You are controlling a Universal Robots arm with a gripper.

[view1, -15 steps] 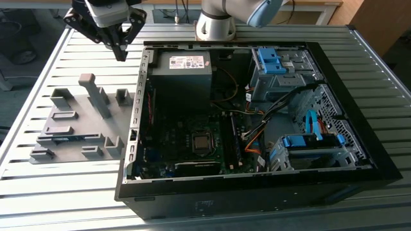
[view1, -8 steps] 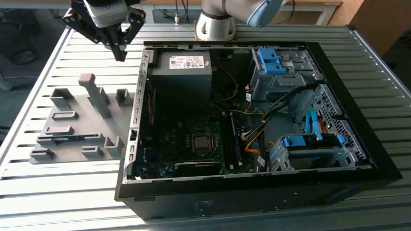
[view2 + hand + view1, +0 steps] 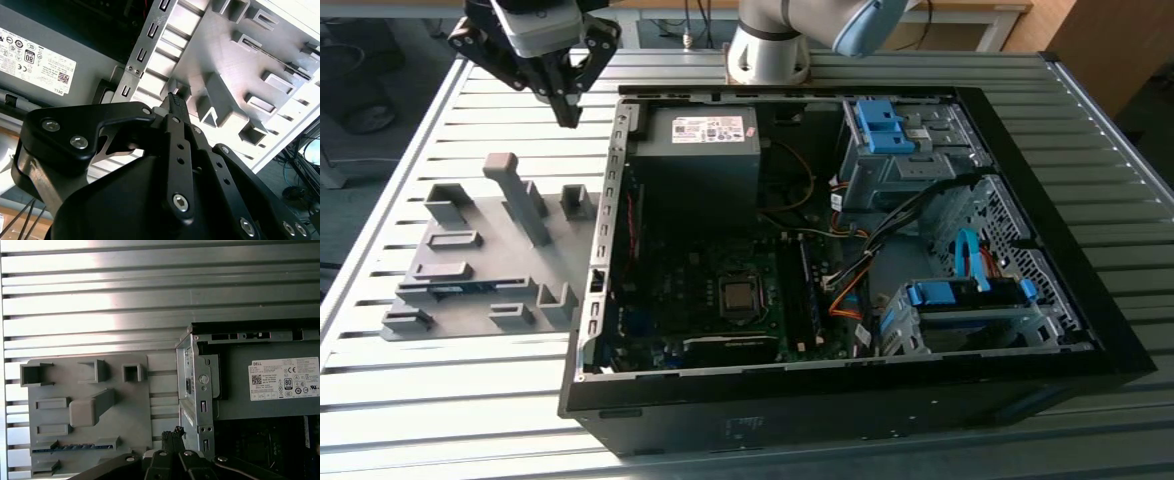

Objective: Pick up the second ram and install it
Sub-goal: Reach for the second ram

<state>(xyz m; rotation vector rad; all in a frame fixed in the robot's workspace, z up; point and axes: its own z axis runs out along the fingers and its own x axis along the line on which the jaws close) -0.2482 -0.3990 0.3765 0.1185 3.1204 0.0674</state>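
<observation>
Slatted desk (image 3: 454,400) carries grey fixture (image 3: 500,265) beside open PC case (image 3: 787,410); second ram (image 3: 75,446) sits in a fixture slot; hand (image 3: 567,115) hovers apart from it, pressed together, empty; ram likely light, stiff, fragile; pinch its long edges.

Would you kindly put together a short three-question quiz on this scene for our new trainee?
1. Fill in: in the exterior view, the computer case lies on the exterior view's ____ of the grey fixture.
2. True or false: the hand is holding the second ram.
3. Where does the second ram lie?
A. In a slot of the grey fixture
B. Inside the computer case
C. Between the hand's fingers

Key:
1. right
2. False: the hand is shut on nothing, above the table beside the case.
3. A
</observation>
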